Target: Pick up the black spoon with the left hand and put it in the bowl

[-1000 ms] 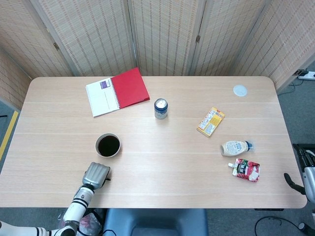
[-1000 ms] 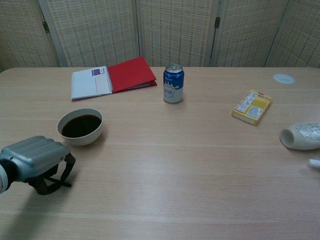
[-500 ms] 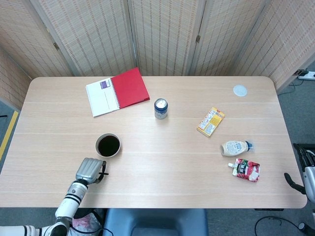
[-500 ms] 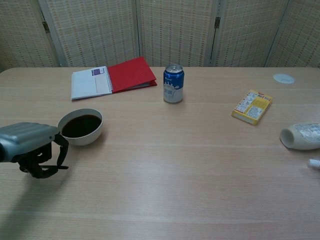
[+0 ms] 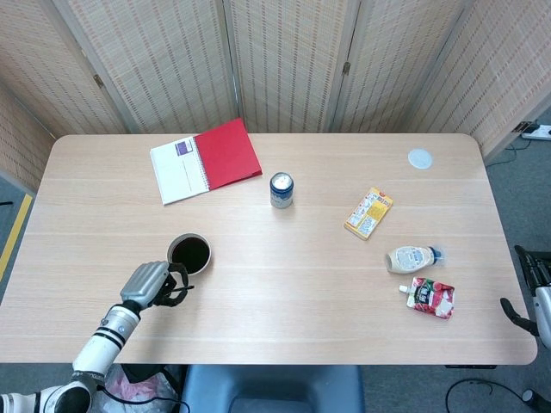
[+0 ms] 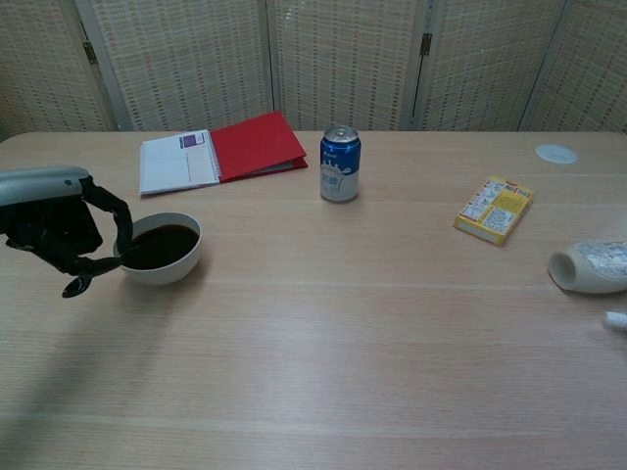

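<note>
The bowl (image 5: 191, 237) (image 6: 165, 272), pale outside and dark inside, stands on the table's front left. My left hand (image 5: 151, 283) (image 6: 47, 210) hovers above the table just to the near left of the bowl, fingers curled. It grips the black spoon (image 6: 80, 283), which hangs below the fingers with its scoop end low, beside the bowl's rim and outside it. In the head view the spoon is lost among the dark fingers. My right hand (image 5: 523, 311) shows only partly at the far right edge, off the table; its fingers are unclear.
An open red notebook (image 5: 207, 159) lies at the back left and a blue can (image 5: 281, 190) stands mid-table. On the right lie a yellow packet (image 5: 368, 212), a pale squeeze bottle (image 5: 411, 257), a red pouch (image 5: 430, 297) and a white lid (image 5: 419, 157).
My left hand has lifted from the table near the front edge and moved up toward the bowl, carrying the spoon. The right hand has barely shifted.
</note>
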`<state>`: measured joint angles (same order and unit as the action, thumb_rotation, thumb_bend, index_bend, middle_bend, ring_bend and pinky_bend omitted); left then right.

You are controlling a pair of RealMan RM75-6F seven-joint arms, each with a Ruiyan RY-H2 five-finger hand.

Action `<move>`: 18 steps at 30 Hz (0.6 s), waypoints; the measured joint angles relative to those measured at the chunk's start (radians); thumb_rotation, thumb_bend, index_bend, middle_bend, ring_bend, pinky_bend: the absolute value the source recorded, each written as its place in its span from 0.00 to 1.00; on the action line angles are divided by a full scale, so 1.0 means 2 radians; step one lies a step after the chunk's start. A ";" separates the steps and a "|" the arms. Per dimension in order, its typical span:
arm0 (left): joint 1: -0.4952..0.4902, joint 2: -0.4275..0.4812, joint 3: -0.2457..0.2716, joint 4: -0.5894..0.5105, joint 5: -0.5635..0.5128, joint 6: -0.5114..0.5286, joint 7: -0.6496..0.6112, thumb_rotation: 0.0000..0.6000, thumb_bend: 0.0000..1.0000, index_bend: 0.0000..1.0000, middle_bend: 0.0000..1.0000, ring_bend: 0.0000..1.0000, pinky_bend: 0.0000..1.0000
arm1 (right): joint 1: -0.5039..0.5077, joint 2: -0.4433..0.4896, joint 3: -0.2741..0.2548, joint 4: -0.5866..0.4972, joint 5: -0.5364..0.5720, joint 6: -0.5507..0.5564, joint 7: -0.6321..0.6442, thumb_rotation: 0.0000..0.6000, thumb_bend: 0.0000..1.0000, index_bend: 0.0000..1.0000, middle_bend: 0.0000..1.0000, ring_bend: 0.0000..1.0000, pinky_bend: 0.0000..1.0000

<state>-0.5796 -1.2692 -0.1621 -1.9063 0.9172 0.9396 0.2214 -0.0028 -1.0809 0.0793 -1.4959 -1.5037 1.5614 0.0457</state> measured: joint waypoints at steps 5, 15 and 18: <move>-0.017 -0.009 -0.035 0.013 0.025 -0.021 -0.055 1.00 0.50 0.68 1.00 0.98 1.00 | -0.002 0.007 0.000 -0.008 -0.002 0.006 -0.003 1.00 0.20 0.00 0.18 0.24 0.30; -0.067 -0.068 -0.060 0.093 0.007 -0.044 -0.077 1.00 0.50 0.69 1.00 0.98 1.00 | -0.013 0.012 -0.001 -0.014 -0.002 0.022 -0.003 1.00 0.20 0.00 0.18 0.24 0.30; -0.078 -0.086 -0.062 0.124 0.002 -0.046 -0.077 1.00 0.50 0.69 1.00 0.98 1.00 | -0.015 0.013 -0.001 -0.016 -0.002 0.025 -0.004 1.00 0.20 0.00 0.18 0.24 0.30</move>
<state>-0.7353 -1.4420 -0.2854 -1.6576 0.9202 0.8470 0.0670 -0.0336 -1.0547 0.0764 -1.5284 -1.5070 1.6113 0.0386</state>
